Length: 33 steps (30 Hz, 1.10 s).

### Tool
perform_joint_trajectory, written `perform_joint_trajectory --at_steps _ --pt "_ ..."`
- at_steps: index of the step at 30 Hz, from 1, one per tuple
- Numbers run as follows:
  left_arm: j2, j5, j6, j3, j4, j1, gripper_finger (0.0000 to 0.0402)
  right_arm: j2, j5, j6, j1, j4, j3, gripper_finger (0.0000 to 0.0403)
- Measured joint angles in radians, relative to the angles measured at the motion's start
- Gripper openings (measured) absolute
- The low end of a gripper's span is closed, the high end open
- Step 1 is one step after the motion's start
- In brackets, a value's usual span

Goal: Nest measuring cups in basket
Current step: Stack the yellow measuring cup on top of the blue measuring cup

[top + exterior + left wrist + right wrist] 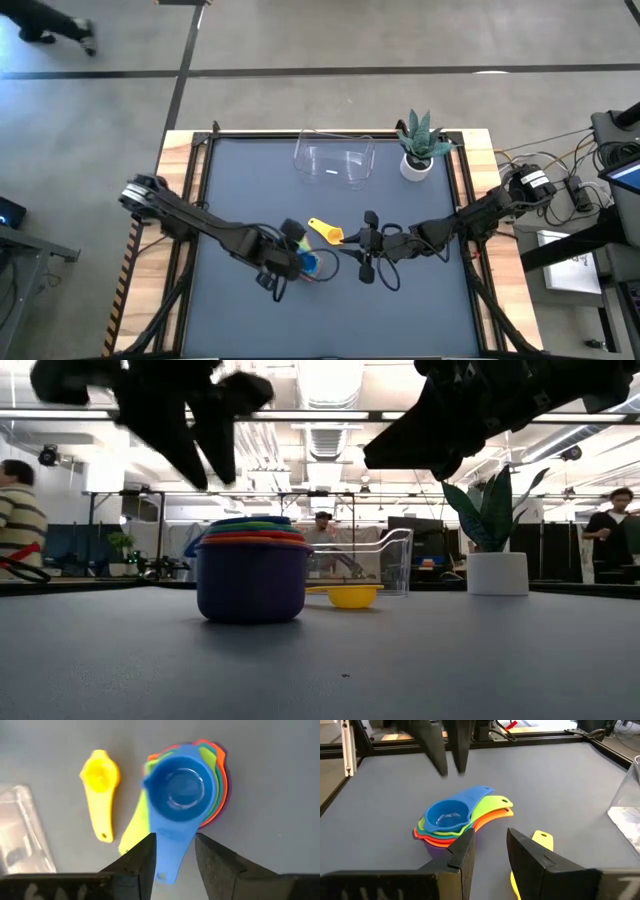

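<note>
Blue tops the nested stack of measuring cups (185, 795), which stands on the table (420, 300) near the middle, well short of the clear basket (335, 160) at the far edge. One yellow cup (325, 231) lies apart, just right of the stack — its handle points toward the far left. Above the stack hovers the left gripper (175, 865), fingers spread and empty, the blue handle running back between them. From the right, the right gripper (490, 857) faces the stack, released too — nearer the yellow cup, so that pickup looks like its job.
</note>
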Motion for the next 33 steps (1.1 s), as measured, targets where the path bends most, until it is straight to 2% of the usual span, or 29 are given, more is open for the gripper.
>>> perform_joint_trajectory --at_steps 3,7,10,14,18,21,24,33 --pt "-0.099 -0.011 -0.045 -0.043 0.042 0.0 0.0116 0.0 0.0 0.0 0.0 -0.006 0.0 0.0102" --pt "-0.267 -0.012 -0.096 -0.206 0.254 -0.008 0.011 0.0 0.0 -0.001 0.0 -0.006 0.0 0.0102" --pt "-0.397 -0.014 -0.113 -0.379 0.48 -0.016 0.0107 0.0 0.0 -0.002 0.0 -0.007 0.0 0.0102" --pt "-0.539 -0.015 -0.145 -0.605 0.859 -0.017 0.0103 0.0 0.001 -0.001 -0.003 -0.006 0.0 0.0102" --pt "-0.62 -0.016 -0.135 -0.789 1.237 -0.016 0.0098 0.0 0.012 0.0 -0.009 -0.008 0.0 0.0102" --pt "-0.646 -0.039 -0.099 -0.882 1.432 -0.017 0.0095 0.012 0.045 0.002 -0.009 -0.012 0.0 0.0102" --pt "-0.654 -0.065 -0.094 -0.931 1.494 -0.016 0.0092 0.042 0.053 0.002 -0.011 -0.005 0.0 0.0102" --pt "-0.645 -0.067 -0.125 -0.955 1.496 -0.016 0.0091 0.111 0.053 -0.007 -0.035 0.101 0.0 0.0102"
